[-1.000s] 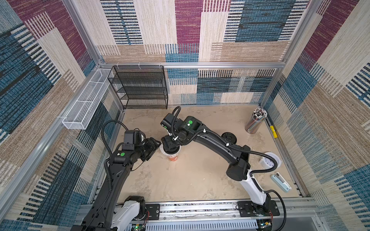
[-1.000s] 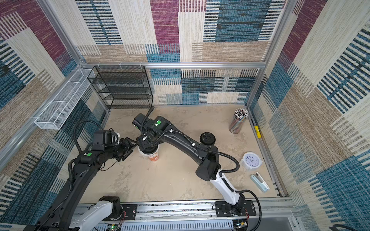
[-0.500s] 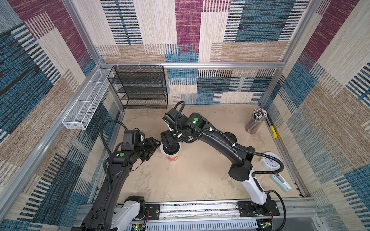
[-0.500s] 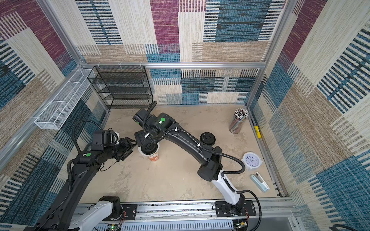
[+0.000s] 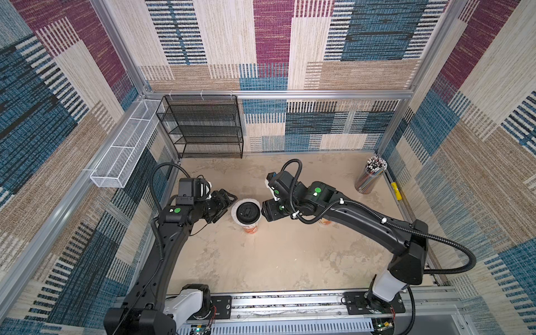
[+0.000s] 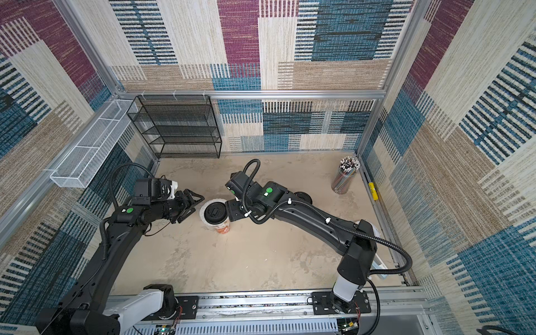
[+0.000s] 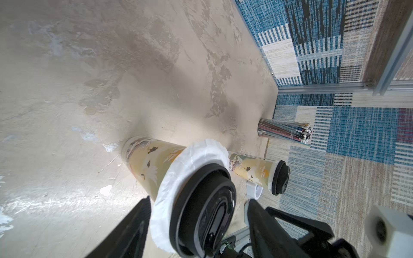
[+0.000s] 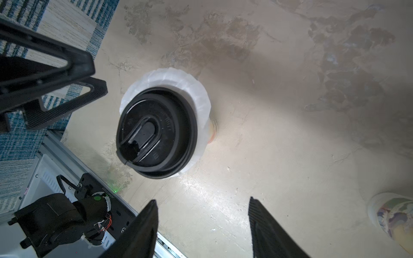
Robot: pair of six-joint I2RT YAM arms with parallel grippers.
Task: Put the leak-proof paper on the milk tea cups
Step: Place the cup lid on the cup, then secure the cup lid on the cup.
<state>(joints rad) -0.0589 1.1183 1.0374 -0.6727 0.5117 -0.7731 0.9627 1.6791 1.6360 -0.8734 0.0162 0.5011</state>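
Beside the milk tea cup (image 5: 250, 227), on opposite sides: left gripper (image 5: 230, 206), right gripper (image 8: 202, 201), jaws apart and empty; leak-proof paper (image 8: 201, 93) beneath black lid (image 8: 156, 131).

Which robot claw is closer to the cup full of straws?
Right. The right gripper is beside the lidded cup, on the side facing the straw tumbler. The left gripper is across that cup, farther from the straws.

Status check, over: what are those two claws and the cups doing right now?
Open, empty: left gripper beside the centre cup, right gripper opposite. On that cup: leak-proof paper, black lid over it. Nothing in the way.
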